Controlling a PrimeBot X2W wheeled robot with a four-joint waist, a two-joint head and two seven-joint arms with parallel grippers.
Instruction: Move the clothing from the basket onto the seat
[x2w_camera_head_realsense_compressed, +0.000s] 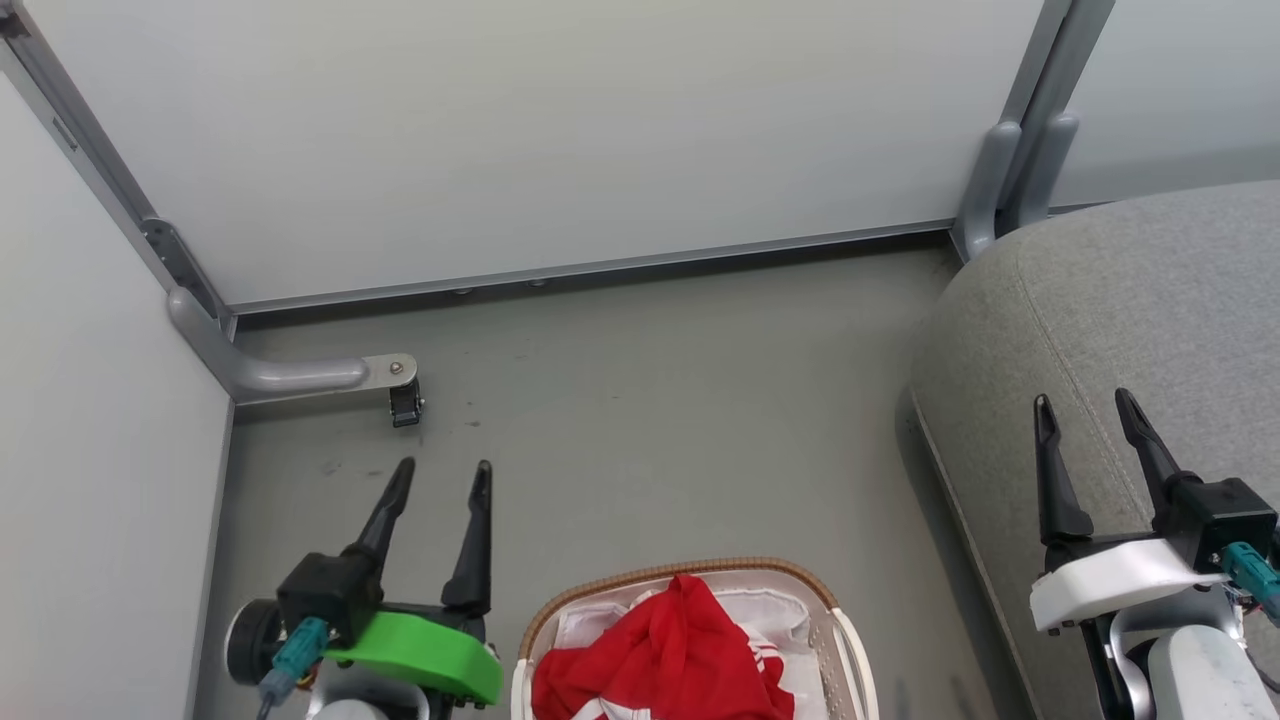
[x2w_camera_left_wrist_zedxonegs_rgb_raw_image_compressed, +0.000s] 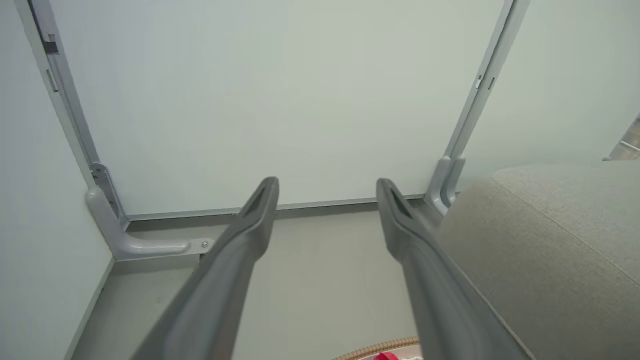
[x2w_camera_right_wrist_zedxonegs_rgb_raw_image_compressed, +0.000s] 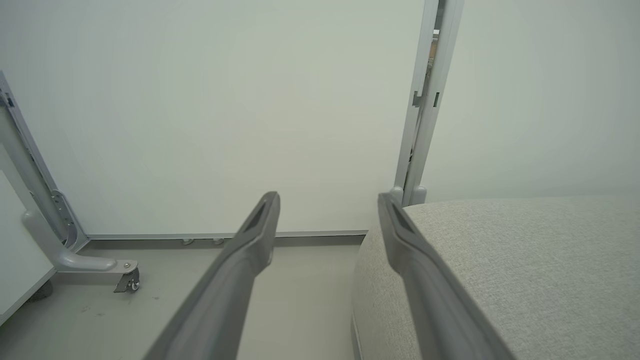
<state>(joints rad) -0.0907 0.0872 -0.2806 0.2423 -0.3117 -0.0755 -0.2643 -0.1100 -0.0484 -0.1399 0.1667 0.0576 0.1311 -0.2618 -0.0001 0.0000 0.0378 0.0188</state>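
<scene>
Red white-striped clothing (x2w_camera_head_realsense_compressed: 665, 650) in oval off-white basket (x2w_camera_head_realsense_compressed: 620, 579) at six o'clock, left gripper (x2w_camera_head_realsense_compressed: 442, 478) wide, empty, right gripper (x2w_camera_head_realsense_compressed: 1085, 408) wide over grey fabric seat (x2w_camera_head_realsense_compressed: 1120, 290)

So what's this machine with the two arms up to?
A two-armed robot is meant to move red clothing from a laundry basket onto the grey seat. Right now the clothing lies in the basket. The left end effector and right end effector are both open, holding nothing, the right one near the seat.
</scene>
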